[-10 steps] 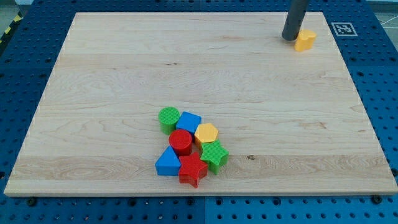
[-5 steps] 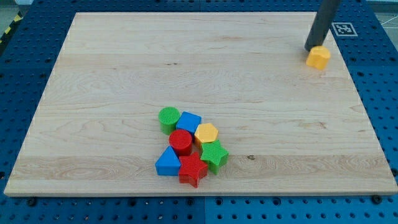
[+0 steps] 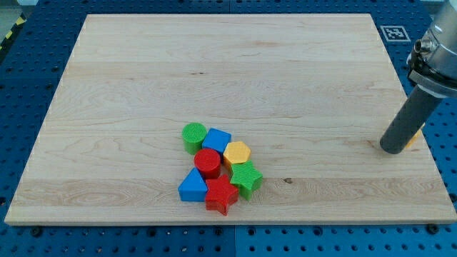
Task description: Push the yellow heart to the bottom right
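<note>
The yellow heart [image 3: 414, 135] shows only as a small yellow sliver at the board's right edge, mostly hidden behind my rod. My tip [image 3: 392, 149] rests on the board at the view's right, just left of the heart and touching it as far as I can see. The rod rises up and to the right toward the arm's grey flange [image 3: 434, 53].
A cluster sits at the bottom centre of the wooden board [image 3: 214, 71]: green cylinder [image 3: 193, 135], blue block [image 3: 216, 139], yellow hexagon [image 3: 237, 153], red cylinder [image 3: 208, 163], green block [image 3: 246, 177], blue triangle [image 3: 192, 186], red star [image 3: 221, 195]. A marker tag [image 3: 395, 32] lies at top right.
My tip and the yellow heart have moved from the top right corner down along the right edge, to about mid-height. The heart is now largely hidden behind the rod.
</note>
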{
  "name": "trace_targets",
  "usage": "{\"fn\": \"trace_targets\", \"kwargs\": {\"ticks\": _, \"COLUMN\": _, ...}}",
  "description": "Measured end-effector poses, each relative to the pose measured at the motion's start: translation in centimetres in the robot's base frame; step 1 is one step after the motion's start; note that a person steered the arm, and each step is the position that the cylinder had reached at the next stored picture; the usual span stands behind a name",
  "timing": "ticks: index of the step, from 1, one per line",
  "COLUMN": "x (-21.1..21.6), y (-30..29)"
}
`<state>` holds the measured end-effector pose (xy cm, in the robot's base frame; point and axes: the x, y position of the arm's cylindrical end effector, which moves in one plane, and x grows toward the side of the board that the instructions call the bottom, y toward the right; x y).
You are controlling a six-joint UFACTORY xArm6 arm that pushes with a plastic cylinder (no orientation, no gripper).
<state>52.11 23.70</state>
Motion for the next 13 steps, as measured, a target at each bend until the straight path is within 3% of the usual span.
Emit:
{"fn": "trace_targets", "kwargs": {"ticks": 1, "x": -3.2, "y": -1.8}}
{"fn": "trace_targets", "kwargs": {"ticks": 2, "x": -10.0, "y": -3.8}}
{"fn": "trace_targets", "kwargs": {"ticks": 3, "x": -13.8, "y": -4.0}}
{"fn": "trace_targets", "kwargs": {"ticks": 4, "x": -13.0, "y": 2.8}}
{"fn": "trace_targets", "kwargs": {"ticks": 6, "x": -13.0, "y": 3.9}}
{"fn": "trace_targets", "kwargs": {"ticks": 8, "x": -5.2, "y": 3.9}}
{"fn": "trace_targets", "kwargs": {"ticks": 10, "x": -5.1, "y": 3.9}}
{"fn": "trace_targets", "kwargs": {"ticks": 12, "x": 0.4, "y": 3.9}}
{"fn": "trace_targets", "kwargs": {"ticks": 13, "x": 1.1, "y": 3.9}}
